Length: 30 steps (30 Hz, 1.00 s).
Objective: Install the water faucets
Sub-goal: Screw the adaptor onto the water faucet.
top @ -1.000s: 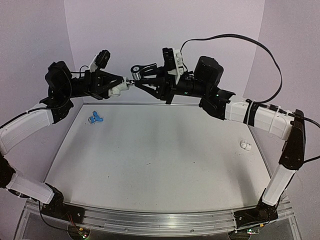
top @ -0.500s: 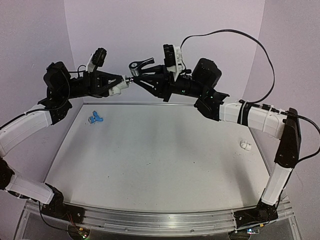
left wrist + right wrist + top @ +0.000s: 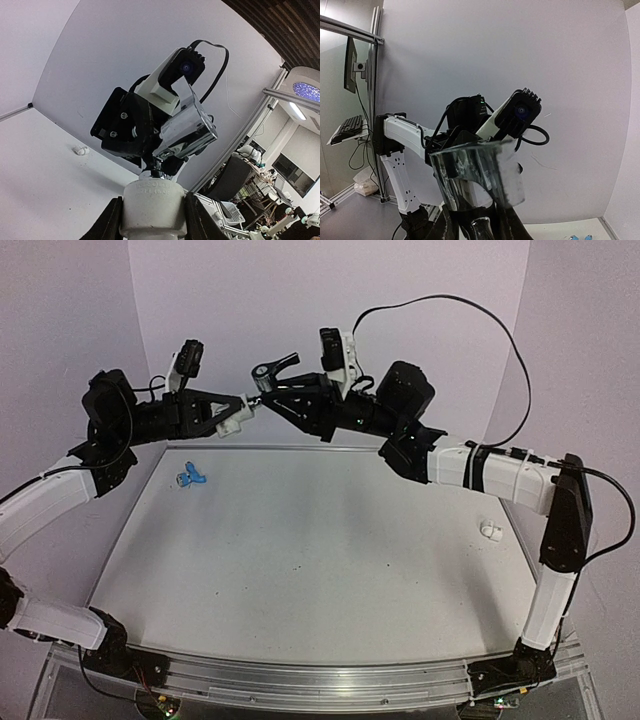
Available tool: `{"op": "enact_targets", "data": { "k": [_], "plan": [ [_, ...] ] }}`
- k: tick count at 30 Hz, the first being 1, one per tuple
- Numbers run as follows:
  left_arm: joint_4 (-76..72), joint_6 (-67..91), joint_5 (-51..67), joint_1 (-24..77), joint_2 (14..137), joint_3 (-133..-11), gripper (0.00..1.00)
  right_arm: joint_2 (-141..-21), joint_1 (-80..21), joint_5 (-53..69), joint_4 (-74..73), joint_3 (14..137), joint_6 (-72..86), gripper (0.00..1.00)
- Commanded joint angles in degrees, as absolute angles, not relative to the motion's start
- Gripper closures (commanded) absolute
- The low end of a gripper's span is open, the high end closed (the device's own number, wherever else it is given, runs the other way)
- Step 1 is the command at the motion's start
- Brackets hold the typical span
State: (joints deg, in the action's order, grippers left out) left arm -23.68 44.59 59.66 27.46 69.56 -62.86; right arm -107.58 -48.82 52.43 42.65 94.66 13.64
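High above the table's far left, my left gripper (image 3: 240,412) is shut on a white pipe fitting (image 3: 232,420). In the left wrist view the fitting (image 3: 154,206) sits between my fingers. The silver faucet (image 3: 268,373) meets the fitting's mouth end to end, and my right gripper (image 3: 270,400) is shut on it. The left wrist view shows the faucet (image 3: 187,132) chrome and tilted just above the fitting. It fills the right wrist view as a shiny body (image 3: 475,175) between the jaws. The blue faucet (image 3: 190,478) lies on the table at the far left.
A second white fitting (image 3: 491,531) lies near the table's right edge and also shows as a small fitting (image 3: 79,149) in the left wrist view. The back wall stands close behind both grippers. A black cable (image 3: 480,315) loops above the right arm.
Both grippers have shifted a little left, still joined at the fitting. The silver faucet's handle has swung from level to pointing up and right.
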Motion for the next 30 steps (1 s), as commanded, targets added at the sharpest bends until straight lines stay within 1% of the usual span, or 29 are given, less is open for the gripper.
{"op": "enact_targets", "data": {
  "k": [1,22,30],
  "plan": [
    [-27.0,30.9,57.2,29.2,68.3,-62.5,1.00,-109.7,-51.3,48.3,40.1,97.7,25.8,1.00],
    [-24.0,17.7,52.7,29.3,64.6,-59.5,1.00,-110.8,-51.5,44.9,37.3,98.9,36.0,1.00],
    [-23.1,10.2,49.0,29.3,62.7,-57.5,1.00,-111.6,-51.9,45.1,34.0,100.6,39.0,1.00]
  ]
}}
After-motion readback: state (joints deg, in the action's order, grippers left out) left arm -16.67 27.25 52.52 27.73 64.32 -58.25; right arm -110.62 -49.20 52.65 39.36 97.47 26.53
